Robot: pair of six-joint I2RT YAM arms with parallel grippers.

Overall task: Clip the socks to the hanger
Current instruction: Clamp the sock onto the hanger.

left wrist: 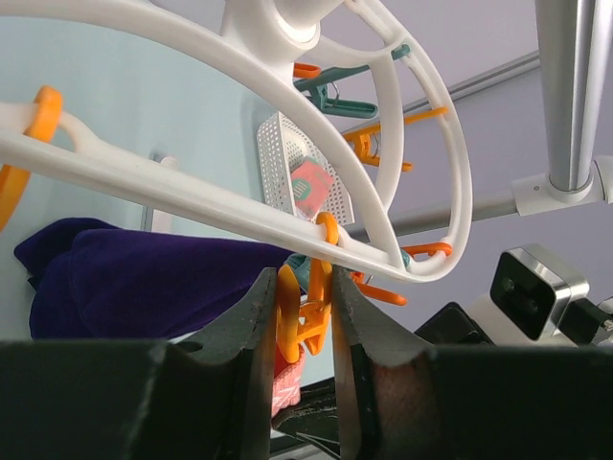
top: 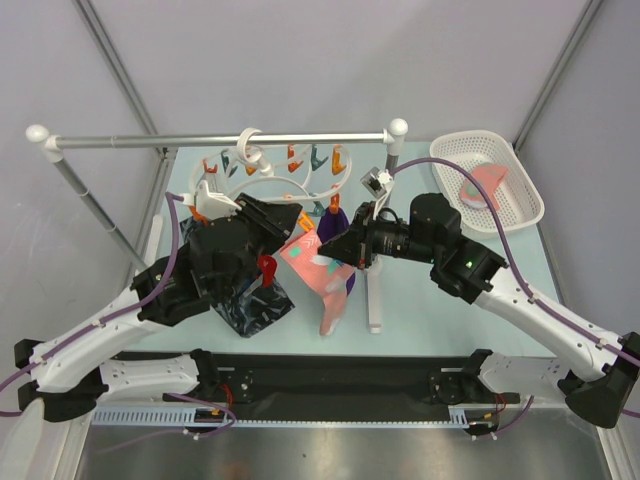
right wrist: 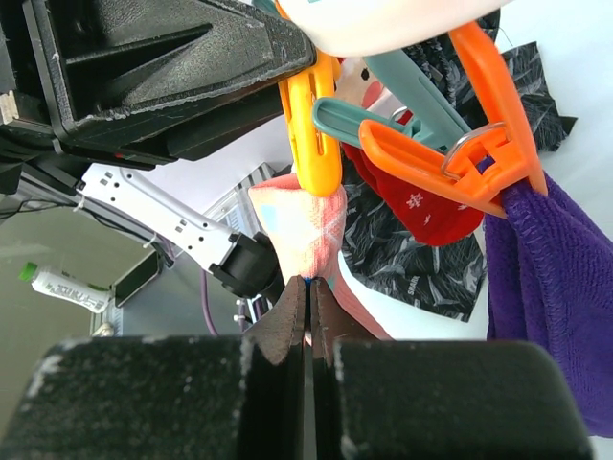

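A: Entry one: left gripper [left wrist: 302,292]?
B: Jaws pinching an orange clothespin [left wrist: 287,321] that hangs from the white hanger [left wrist: 192,192] ring just above them.
A: Entry two: right gripper [right wrist: 308,297]?
B: Fingers pressed together on the salmon-pink sock [right wrist: 306,225]; the sock's top meets the clothespin tip, just above the fingertips.

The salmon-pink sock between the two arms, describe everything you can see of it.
The salmon-pink sock is soft knit with teal and white patches. It hangs lengthwise below the hanger. The right end effector is shut on its upper part, holding its edge at an orange clothespin that the left end effector squeezes.
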